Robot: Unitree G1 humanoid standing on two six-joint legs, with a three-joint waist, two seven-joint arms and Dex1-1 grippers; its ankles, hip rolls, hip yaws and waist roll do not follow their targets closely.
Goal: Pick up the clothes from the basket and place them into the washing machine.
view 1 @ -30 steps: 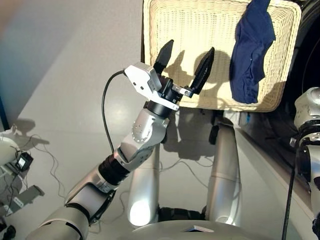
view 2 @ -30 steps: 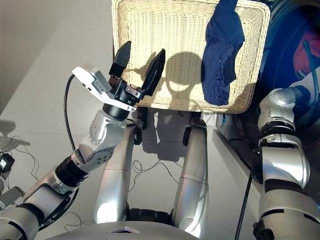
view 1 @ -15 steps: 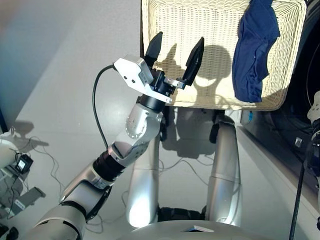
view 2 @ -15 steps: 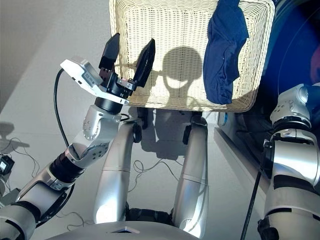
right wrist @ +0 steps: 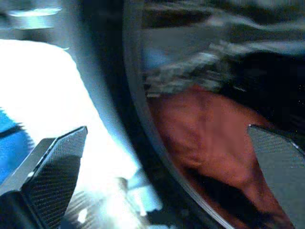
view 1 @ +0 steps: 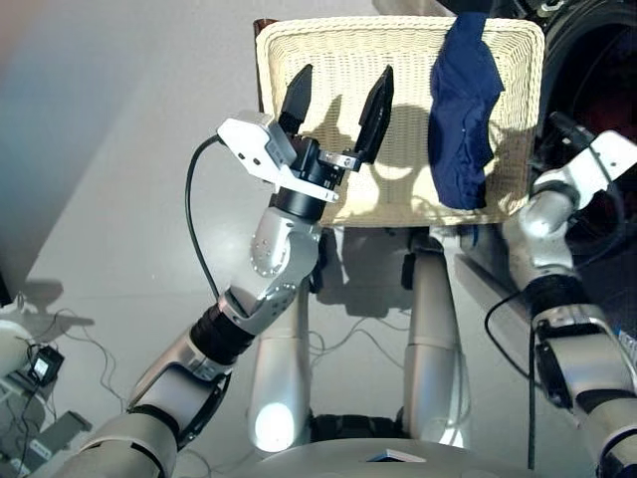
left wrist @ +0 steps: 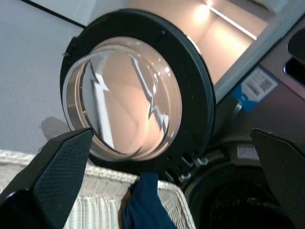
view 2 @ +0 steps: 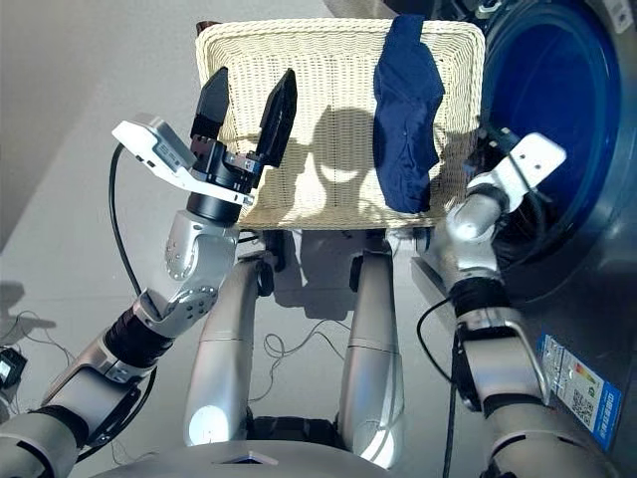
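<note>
The cream woven basket (view 1: pixel 328 40) sits ahead of me with a navy blue garment (view 1: pixel 460 110) draped over its right side and far rim. My left gripper (view 1: pixel 344 72) hovers open above the basket's bare left half, holding nothing. To the right is the washing machine (view 2: pixel 597 299), its round drum opening (view 2: pixel 557 110) uncovered and its glass porthole door (left wrist: pixel 128 95) swung open behind the basket. My right gripper (right wrist: pixel 167 130) is open at the drum's rim, empty, facing an orange-red garment (right wrist: pixel 200 129) lying inside the drum.
Cables and small devices (view 1: pixel 40 363) lie on the grey floor at the far left. A label sticker (view 2: pixel 567 383) marks the machine's front, low on the right. The basket's right rim sits close to the drum opening.
The whole view has shifted, bringing the basket lower and more of the machine into sight. My right forearm and wrist now show at the drum's rim. The left gripper stays open over the basket.
</note>
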